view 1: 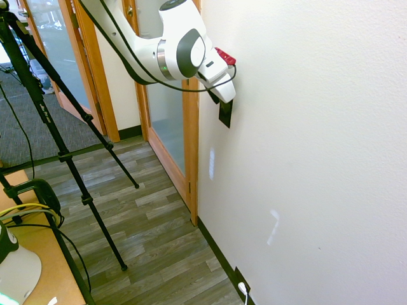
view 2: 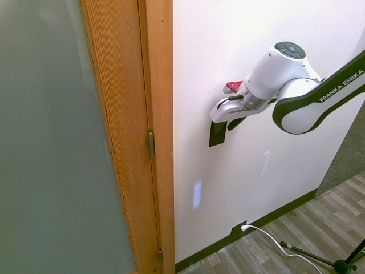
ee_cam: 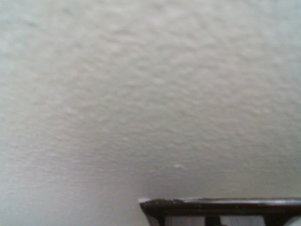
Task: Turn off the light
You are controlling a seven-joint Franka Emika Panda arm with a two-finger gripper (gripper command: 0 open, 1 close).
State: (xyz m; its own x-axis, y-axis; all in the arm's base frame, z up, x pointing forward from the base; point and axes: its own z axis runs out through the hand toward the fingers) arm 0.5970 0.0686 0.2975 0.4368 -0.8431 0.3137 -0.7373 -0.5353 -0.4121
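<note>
Light switch is a black upright plate on the white wall, just right of the wooden door frame. Its upper part is hidden behind the hand in both exterior views; only the lower half shows. No lamp in view. Fingers are masked by the wrist housing and dark against the plate, so can't tell whether the hand is open or closed, or whether it actually touches the switch. It sits right at the plate, at about 12 o'clock of the visible part.

Wrist view: blurred textured wall, plus a dark horizontal edge cut off at the bottom; can't identify it.

Black outlet plate with white plug is at the baseboard, roughly 6 o'clock from the switch, well apart.
</note>
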